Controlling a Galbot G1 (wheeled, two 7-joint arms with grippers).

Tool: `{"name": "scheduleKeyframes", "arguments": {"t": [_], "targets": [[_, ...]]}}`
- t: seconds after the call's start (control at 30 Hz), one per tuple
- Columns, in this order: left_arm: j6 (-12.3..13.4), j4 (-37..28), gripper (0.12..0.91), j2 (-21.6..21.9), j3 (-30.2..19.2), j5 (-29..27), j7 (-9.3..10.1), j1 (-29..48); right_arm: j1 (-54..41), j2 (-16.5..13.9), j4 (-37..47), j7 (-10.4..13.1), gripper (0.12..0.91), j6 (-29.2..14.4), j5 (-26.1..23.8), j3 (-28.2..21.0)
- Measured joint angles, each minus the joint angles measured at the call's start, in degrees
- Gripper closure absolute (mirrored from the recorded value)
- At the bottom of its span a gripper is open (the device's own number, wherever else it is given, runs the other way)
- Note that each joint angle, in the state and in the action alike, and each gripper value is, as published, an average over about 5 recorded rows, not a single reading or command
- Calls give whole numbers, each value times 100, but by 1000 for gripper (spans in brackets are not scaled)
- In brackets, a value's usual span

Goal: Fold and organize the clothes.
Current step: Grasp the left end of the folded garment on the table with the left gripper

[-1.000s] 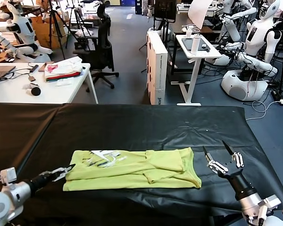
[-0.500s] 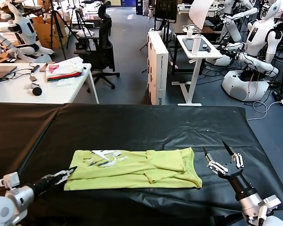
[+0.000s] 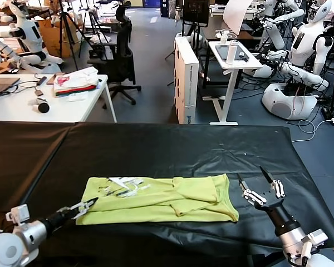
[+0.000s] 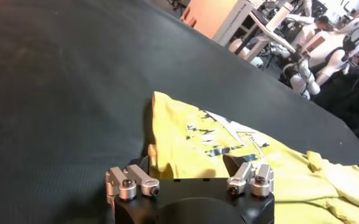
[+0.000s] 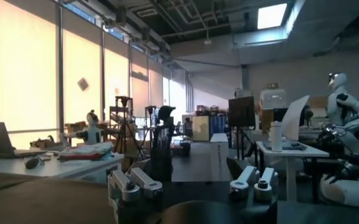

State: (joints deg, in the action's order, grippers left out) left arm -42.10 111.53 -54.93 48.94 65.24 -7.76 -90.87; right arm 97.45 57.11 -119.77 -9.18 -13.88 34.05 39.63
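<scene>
Spreading both sets of fingers wide and holding nothing, we keep our left gripper (image 3: 84, 207) at the lower-left corner of the lime T-shirt (image 3: 161, 200) lying mid-frame on the black table (image 3: 156, 144), our right gripper (image 3: 260, 185) just beside its right edge.

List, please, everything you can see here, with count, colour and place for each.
T-shirt: one, lime yellow-green with a white print at its left end, lying partly folded on the near middle of the table.
Table: one, covered in black, across the foreground.
Fabric pile: one, white and pink, on the white desk behind, far left.
Office chair: one, black, behind that desk.
Other robots: several, white, far right and far left.
Left gripper: one, black, jaws open, at the shirt's near left corner.
Right gripper: one, black and silver, jaws open, just right of the shirt.
</scene>
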Motion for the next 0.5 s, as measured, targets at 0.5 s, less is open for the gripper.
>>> {"name": "scheduleKeyframes", "arguments": {"t": [0.5], "targets": [[1, -54, 239, -56, -114, 7, -3, 80, -49, 106, -47, 15, 118, 53, -95, -124]]}}
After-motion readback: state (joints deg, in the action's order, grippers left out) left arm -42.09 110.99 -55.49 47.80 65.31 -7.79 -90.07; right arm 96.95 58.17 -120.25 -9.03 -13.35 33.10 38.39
